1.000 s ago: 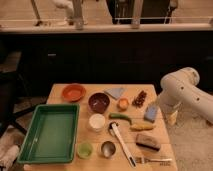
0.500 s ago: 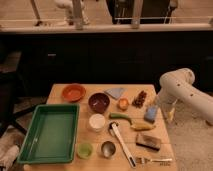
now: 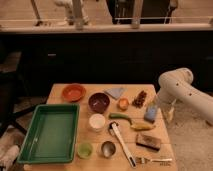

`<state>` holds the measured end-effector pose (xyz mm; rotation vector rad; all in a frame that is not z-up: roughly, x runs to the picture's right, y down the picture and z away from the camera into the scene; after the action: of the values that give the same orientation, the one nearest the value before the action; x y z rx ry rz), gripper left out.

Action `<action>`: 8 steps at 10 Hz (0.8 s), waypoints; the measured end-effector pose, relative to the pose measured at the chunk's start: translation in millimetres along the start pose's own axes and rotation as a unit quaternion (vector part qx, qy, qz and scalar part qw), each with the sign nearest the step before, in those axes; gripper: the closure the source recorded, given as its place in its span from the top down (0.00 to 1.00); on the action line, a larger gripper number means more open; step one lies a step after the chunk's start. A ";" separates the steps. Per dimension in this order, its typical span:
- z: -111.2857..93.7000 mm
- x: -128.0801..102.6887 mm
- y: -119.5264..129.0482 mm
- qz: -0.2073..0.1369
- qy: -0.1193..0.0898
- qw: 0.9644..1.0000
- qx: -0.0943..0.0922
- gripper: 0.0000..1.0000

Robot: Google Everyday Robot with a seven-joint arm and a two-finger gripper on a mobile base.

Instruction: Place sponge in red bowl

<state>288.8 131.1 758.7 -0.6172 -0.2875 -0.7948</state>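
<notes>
One sponge (image 3: 151,114), long axis front-to-back, pincer (image 3: 165,110) just beside it

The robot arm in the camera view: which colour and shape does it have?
The arm is cream-white, with thick, smooth, rounded segments and a bulbous joint. No cables show. Its gripper, equally pale, is at the right edge of the table, beside the sponge.

Wooden table (image 3: 102,89): green tray (image 3: 31,131), red bowl (image 3: 74,92), sponge (image 3: 151,114), maroon bowl (image 3: 98,102); jaws at right edge
</notes>
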 end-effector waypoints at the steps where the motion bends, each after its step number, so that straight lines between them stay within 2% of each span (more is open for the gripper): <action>1: 1.0 -1.1 1.1 0.004 0.007 1.000 0.001 0.80; 3: 16.3 -3.5 6.9 0.005 0.031 1.000 0.003 0.80; 5: 46.1 -4.2 6.8 -0.014 0.036 0.999 0.004 0.80; 8: 65.3 4.6 7.7 -0.040 0.036 0.999 -0.003 0.80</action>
<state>296.6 172.7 809.2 -0.5851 -0.2458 -0.8934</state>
